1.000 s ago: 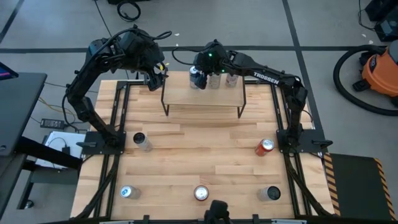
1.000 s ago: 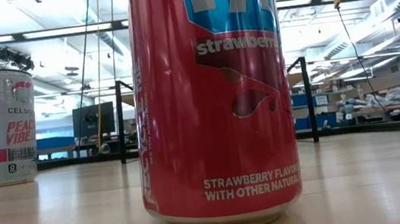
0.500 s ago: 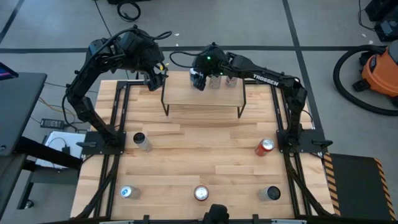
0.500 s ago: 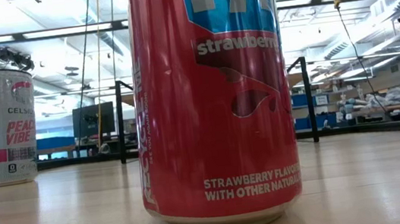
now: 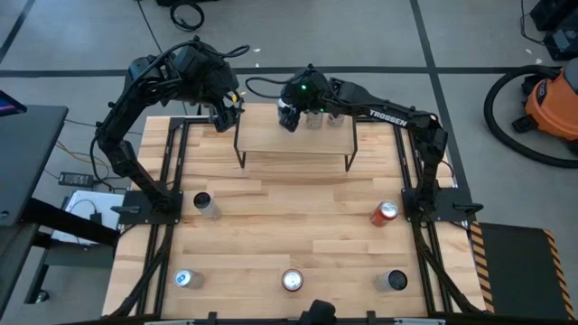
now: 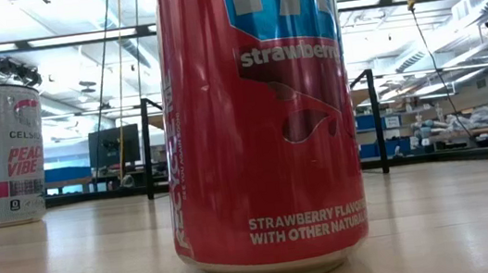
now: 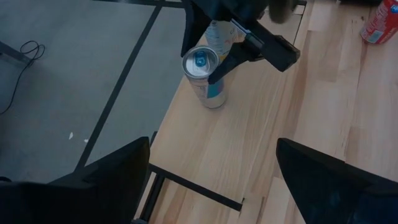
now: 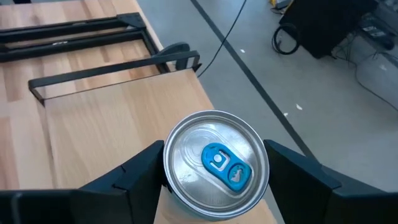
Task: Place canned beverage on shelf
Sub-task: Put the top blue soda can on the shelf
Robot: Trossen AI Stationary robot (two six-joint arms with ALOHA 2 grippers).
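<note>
While the left arm waits at the far left of the desk (image 5: pixel 271 226), its left tool (image 5: pixel 226 113) hangs with fingers spread wide and nothing between them, just off the shelf's left end.

Moving right, the shelf (image 5: pixel 293 140) stands at the far middle of the desk, its light wooden board on thin black legs. At the board's far edge, a little left of its middle, stands a silver can with a blue tab (image 8: pixel 216 163), upright, its long axis vertical. The right tool (image 5: pixel 289 113) is down over that can; from its own wrist camera the two dark fingers (image 8: pixel 143 171) flank the can's body, one on each side, very close to it. I can't tell whether the pads are pressing the can or have just let go, so the grip is uncertain. The left wrist camera shows the same can (image 7: pixel 204 78) resting on the board with the right arm's fingers straddling it.

Two more cans (image 5: pixel 323 117) stand on the board just right of it. The right arm is plainly the nearer one, with the can directly under its tool; any coming move runs straight along the can's vertical axis.

Nearer, five cans stand loose on the desk, among them a red strawberry can (image 6: pixel 260 116).
</note>
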